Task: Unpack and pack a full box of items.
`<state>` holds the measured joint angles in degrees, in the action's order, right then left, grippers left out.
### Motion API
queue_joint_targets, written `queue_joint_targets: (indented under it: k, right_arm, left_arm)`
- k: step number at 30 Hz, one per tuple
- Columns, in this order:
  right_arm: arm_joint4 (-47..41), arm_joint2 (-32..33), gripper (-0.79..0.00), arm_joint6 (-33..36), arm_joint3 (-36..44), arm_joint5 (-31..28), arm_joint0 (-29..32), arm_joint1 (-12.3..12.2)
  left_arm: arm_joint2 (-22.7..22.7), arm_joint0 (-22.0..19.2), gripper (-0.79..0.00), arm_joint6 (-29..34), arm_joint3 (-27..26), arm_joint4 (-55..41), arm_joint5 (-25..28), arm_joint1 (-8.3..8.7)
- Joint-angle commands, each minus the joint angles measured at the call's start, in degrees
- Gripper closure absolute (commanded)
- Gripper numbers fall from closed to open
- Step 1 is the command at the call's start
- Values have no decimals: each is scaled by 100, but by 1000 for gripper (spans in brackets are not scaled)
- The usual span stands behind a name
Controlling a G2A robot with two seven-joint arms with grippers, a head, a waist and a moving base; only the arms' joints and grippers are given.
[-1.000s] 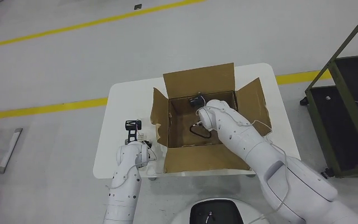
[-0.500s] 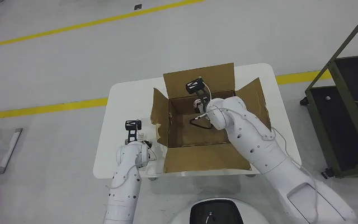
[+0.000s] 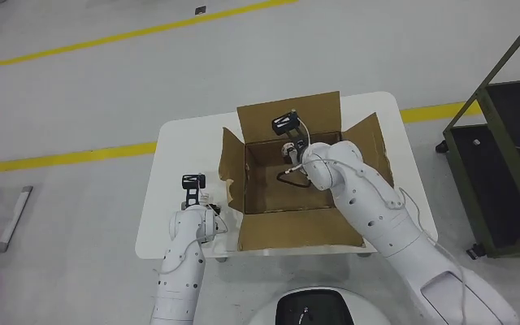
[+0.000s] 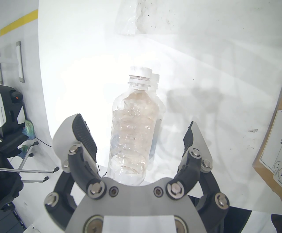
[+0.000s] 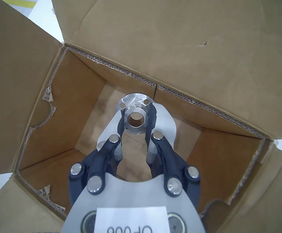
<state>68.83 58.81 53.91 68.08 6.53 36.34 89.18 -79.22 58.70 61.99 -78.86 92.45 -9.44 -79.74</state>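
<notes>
An open cardboard box (image 3: pixel 370 154) stands on the white table (image 3: pixel 179 142). My right gripper (image 5: pixel 136 120) hangs inside the box near its far wall, shut on a shiny metal flange fitting (image 5: pixel 134 112); the same gripper (image 3: pixel 291 150) shows in the top view. A black cable loop hangs from my right arm. Left of the box, my left gripper (image 4: pixel 136 136) is open around a clear plastic bottle (image 4: pixel 133 132) with a white cap. The bottle stands upright on the table between the fingers without touching them. Another bottle (image 4: pixel 156 88) stands right behind it.
The box's flaps (image 3: pixel 288 114) fold outward on all sides. A crumpled clear plastic bag (image 4: pixel 141 17) lies on the table beyond the bottles. A dark green rack (image 3: pixel 487 154) stands off the table's right end.
My right gripper has risen from the box floor toward the far wall with the metal fitting in its fingers. The left arm has stayed still.
</notes>
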Motion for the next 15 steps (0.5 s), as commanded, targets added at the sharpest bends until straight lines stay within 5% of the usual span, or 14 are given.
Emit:
queue_joint_targets:
  k: [1,8,15]
  right_arm:
    - [0,0,0,0,0,0,0,0]
    - [0,115,0,-159,261,-52,109,-29]
    - [85,799,0,135,1976,-178,654,-208]
  left_arm:
    - [0,0,-785,0,0,0,0,0]
    - [0,0,-785,0,0,0,0,0]
    - [0,0,-785,0,0,0,0,0]
